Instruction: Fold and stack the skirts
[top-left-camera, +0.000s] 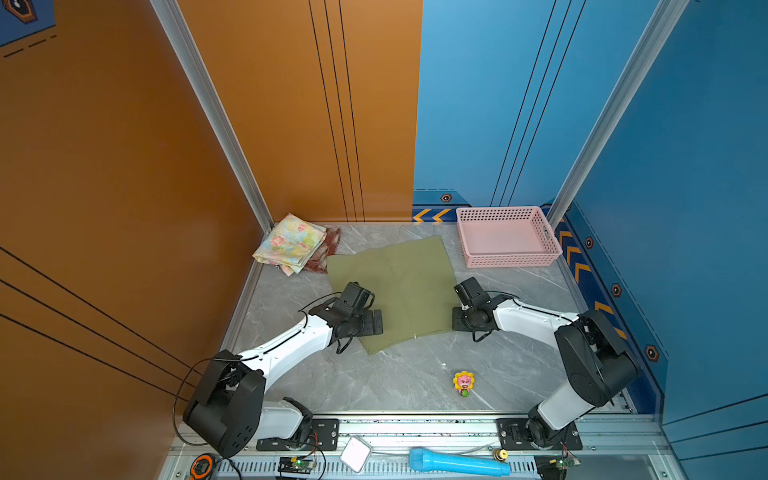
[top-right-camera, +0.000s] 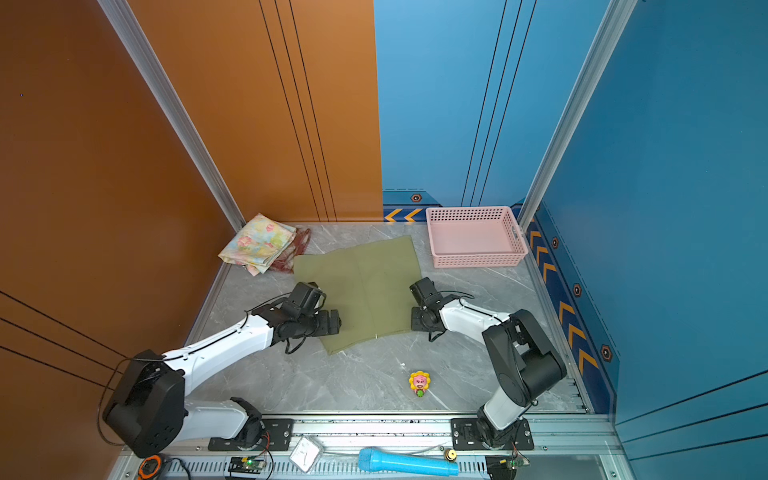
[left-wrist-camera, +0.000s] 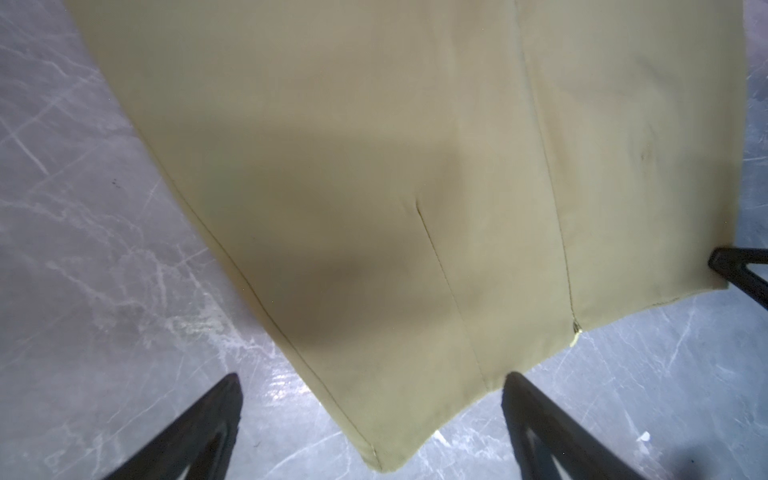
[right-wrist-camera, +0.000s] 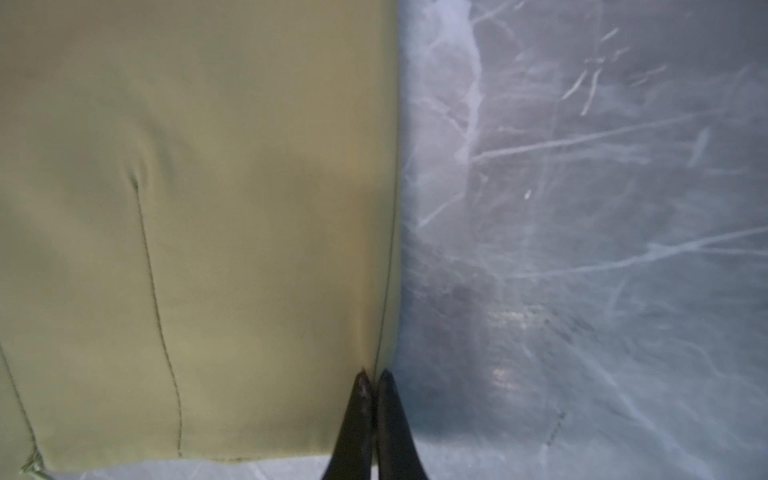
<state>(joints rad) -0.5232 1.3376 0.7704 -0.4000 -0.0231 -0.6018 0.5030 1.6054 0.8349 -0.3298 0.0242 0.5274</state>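
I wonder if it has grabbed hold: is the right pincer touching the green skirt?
Touching. The right wrist view shows the right pincer shut on the green skirt at its side edge, with the hem running in between the tips.

surface: grey marble table (top-left-camera: 374, 386) | on it: olive skirt (top-left-camera: 399, 286), pink basket (top-left-camera: 513, 261), flower toy (top-left-camera: 463, 383), likely floral skirt (top-left-camera: 330, 249)

A grey marble-patterned worktop (top-left-camera: 374, 382) is enclosed by matte orange wall panels (top-left-camera: 104, 166) on its left and blue wall panels (top-left-camera: 685, 166) on its right. The two colours meet behind its far edge. Silver aluminium posts (top-left-camera: 217, 124) rise from its far corners. A dark blue strip with orange chevrons (top-left-camera: 579, 270) lines its right edge. Light is even.
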